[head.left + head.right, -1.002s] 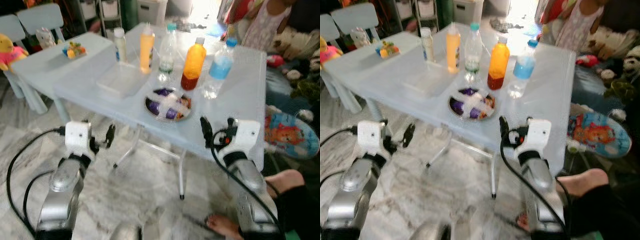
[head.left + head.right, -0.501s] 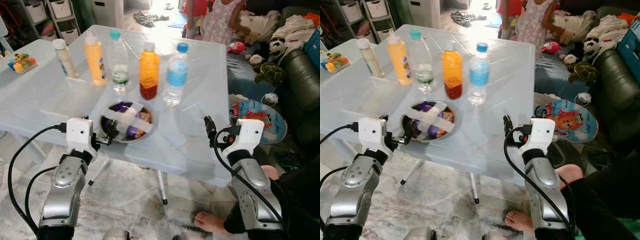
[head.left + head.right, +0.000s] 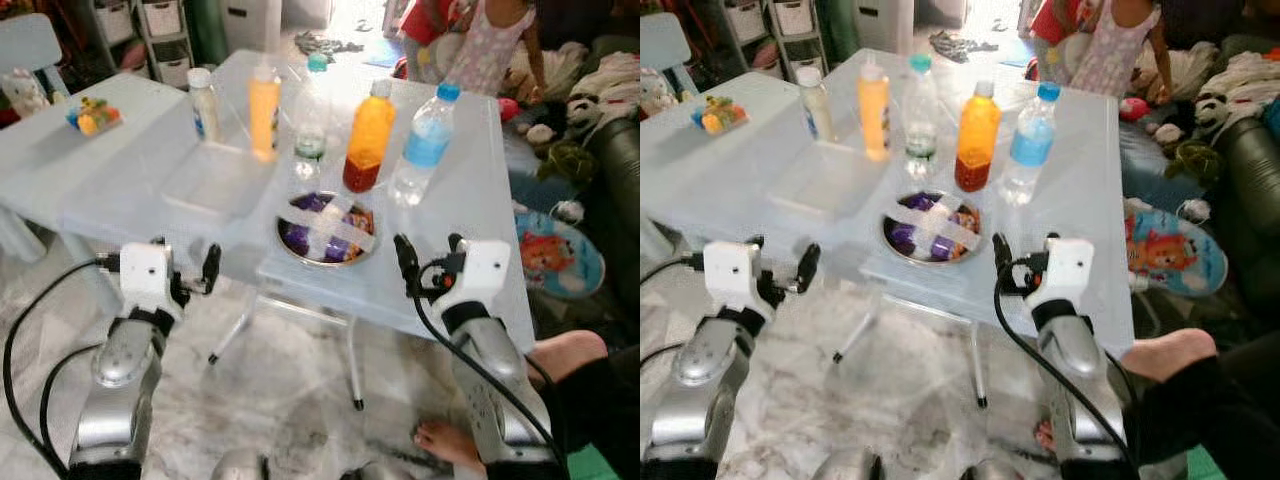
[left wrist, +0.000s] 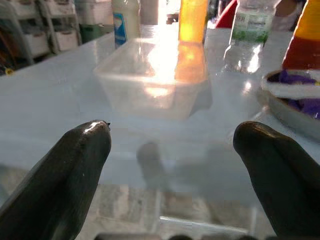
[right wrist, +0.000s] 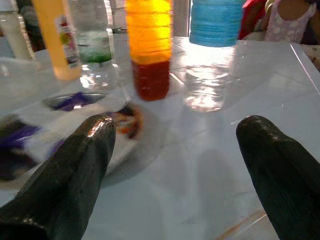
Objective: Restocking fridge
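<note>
Both grippers hover at the near edge of the pale counter [image 3: 480,190], the left gripper [image 4: 175,165] and right gripper [image 5: 175,160] each with fingers spread apart and empty. On the counter stand an orange juice bottle [image 3: 368,136], a blue-capped water bottle [image 3: 422,146] and a yellow bottle [image 3: 263,110]. Nearer the robot lie a taped metal bowl [image 3: 327,226] and a clear container [image 4: 155,77].

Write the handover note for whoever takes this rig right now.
Left claw: open, holding nothing, at the table's near edge, facing the clear plastic container.
Right claw: open, holding nothing, at the near edge beside the taped steel bowl.
Five bottles stand in a row behind the bowl, including the orange juice bottle and blue-labelled water bottle.
Done: nothing picked.
Left: all items.
</note>
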Robot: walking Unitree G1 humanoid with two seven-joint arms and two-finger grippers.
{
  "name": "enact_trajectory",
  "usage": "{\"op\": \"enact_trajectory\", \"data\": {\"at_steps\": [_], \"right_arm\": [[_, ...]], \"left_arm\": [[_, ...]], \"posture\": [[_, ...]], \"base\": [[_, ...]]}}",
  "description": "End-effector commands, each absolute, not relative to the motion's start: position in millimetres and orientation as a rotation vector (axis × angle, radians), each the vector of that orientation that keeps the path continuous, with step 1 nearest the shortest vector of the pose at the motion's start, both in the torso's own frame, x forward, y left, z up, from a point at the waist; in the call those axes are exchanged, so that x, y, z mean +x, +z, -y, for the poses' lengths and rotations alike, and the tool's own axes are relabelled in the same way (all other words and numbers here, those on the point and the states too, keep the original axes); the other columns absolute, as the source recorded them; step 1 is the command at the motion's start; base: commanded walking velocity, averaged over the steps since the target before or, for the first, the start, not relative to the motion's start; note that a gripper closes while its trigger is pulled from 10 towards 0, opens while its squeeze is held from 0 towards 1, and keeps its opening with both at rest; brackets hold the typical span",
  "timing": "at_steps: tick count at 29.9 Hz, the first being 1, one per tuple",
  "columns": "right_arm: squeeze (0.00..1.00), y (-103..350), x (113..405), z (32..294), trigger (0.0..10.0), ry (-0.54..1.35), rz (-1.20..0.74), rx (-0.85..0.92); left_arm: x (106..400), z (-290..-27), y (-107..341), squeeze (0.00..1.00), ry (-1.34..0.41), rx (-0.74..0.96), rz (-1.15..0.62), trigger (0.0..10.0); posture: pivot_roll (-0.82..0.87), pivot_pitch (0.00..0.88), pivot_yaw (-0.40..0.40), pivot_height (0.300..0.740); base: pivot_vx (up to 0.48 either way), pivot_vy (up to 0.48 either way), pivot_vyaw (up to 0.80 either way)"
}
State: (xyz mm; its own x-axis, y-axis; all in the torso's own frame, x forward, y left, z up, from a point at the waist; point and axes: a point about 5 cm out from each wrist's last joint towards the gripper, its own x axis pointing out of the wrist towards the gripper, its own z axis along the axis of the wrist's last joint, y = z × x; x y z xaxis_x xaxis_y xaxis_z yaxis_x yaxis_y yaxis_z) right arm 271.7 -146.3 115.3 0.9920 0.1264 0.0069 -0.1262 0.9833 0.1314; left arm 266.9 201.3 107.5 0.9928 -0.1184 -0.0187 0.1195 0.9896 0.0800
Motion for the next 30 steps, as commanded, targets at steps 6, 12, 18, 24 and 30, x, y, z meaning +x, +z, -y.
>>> {"op": "enact_trajectory", "data": {"at_steps": [6,12,18,24,30], "right_arm": [[0.00,119,271,151,10.0,0.108,0.014,0.128],[0.00,118,272,149,10.0,0.106,0.006,0.142],[0.00,118,276,149,10.0,0.100,0.002,0.158],[0.00,116,280,151,10.0,0.075,-0.016,0.196],[0.00,106,274,148,10.0,0.096,-0.063,0.137]], "left_arm": [[275,-195,115,0.00,-0.155,0.058,0.019,10.0],[273,-192,116,0.00,-0.165,0.066,0.026,10.0],[270,-184,113,0.00,-0.191,0.074,0.019,10.0],[269,-184,114,0.00,-0.193,0.082,0.023,10.0],[267,-186,115,0.00,-0.188,0.089,0.023,10.0]], "posture": [[0.03,0.083,-0.079,0.740],[0.03,0.090,-0.081,0.740],[0.04,0.100,-0.081,0.740],[0.04,0.104,-0.078,0.740],[0.05,0.112,-0.071,0.740]], "base": [[0.000,0.480,0.00],[0.000,0.462,0.00],[0.312,0.358,0.00],[0.361,0.105,0.00],[0.000,0.000,0.00]]}}
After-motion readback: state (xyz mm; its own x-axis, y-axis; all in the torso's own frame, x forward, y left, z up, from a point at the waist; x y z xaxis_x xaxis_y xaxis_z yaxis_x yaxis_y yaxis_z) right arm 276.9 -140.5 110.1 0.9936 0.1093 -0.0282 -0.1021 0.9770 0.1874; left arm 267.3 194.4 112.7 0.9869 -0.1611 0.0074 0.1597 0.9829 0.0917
